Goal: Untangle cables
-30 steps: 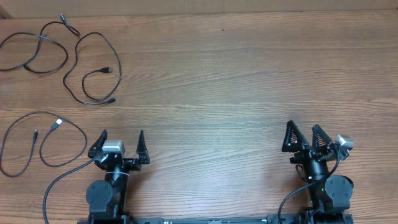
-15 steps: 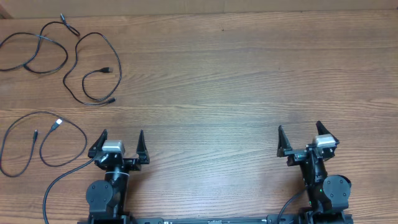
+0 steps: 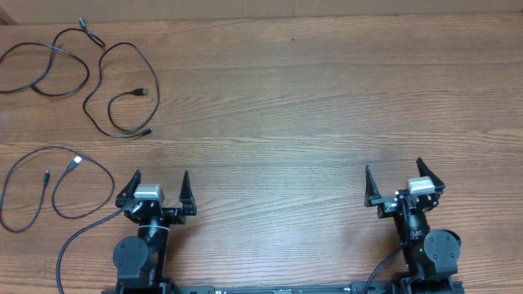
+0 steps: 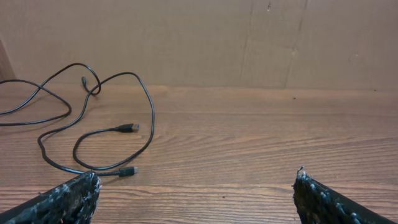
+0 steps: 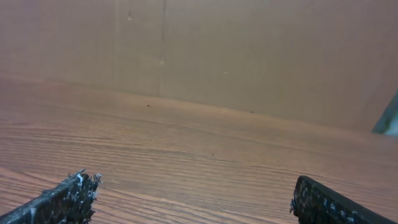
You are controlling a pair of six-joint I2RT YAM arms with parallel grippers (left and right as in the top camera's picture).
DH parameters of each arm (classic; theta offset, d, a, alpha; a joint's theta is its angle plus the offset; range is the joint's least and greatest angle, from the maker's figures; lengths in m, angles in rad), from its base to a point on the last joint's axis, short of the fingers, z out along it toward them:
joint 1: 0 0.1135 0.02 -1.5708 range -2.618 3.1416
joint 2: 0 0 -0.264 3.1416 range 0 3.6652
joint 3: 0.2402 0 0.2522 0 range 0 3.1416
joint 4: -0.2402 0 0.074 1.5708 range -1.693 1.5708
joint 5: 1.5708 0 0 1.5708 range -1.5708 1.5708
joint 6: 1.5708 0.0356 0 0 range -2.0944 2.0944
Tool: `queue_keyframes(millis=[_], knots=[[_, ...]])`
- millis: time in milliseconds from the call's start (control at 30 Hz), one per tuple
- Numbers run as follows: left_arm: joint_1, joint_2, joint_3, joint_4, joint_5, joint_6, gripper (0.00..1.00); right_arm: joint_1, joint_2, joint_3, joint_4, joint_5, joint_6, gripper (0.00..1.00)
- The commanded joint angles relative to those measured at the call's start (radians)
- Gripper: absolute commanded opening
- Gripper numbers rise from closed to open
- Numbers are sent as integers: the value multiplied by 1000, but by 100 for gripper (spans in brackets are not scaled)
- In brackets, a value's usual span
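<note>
Thin black cables lie spread on the wooden table at the far left. One cable [image 3: 114,90] curls in loops with two small plug ends, and the left wrist view shows it as well [image 4: 106,140]. Another cable [image 3: 45,69] loops at the top left. A third cable [image 3: 49,184] with a silvery tip lies nearer the front. My left gripper [image 3: 159,181] stands open near the front edge, empty, right of that cable. My right gripper [image 3: 395,174] is open and empty at the front right, far from all cables.
A thicker black lead [image 3: 82,237] runs from the camera on the left gripper. A cardboard wall [image 4: 249,37] stands along the table's far edge. Bare wood [image 3: 310,106] spans the middle and right.
The right gripper has swung from a tilted stance to facing straight ahead and shifted slightly left. The left arm and the cables have not moved.
</note>
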Motion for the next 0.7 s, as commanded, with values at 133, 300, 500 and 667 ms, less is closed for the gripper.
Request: queue_keyframes(millis=[133,300,500,667], knots=[[-6,-8,-7,0,-13,16,99,16,-11,-10,4,8,-6,100],[-6,-8,-7,0,-13,16,100,16,-11,-10,5,8,-6,100],[-6,-8,-7,0,-13,16,100,16,-11,-10,4,16,105,100],[-6,-8,-7,0,-13,16,100,16,-11,-10,4,23,107,100]])
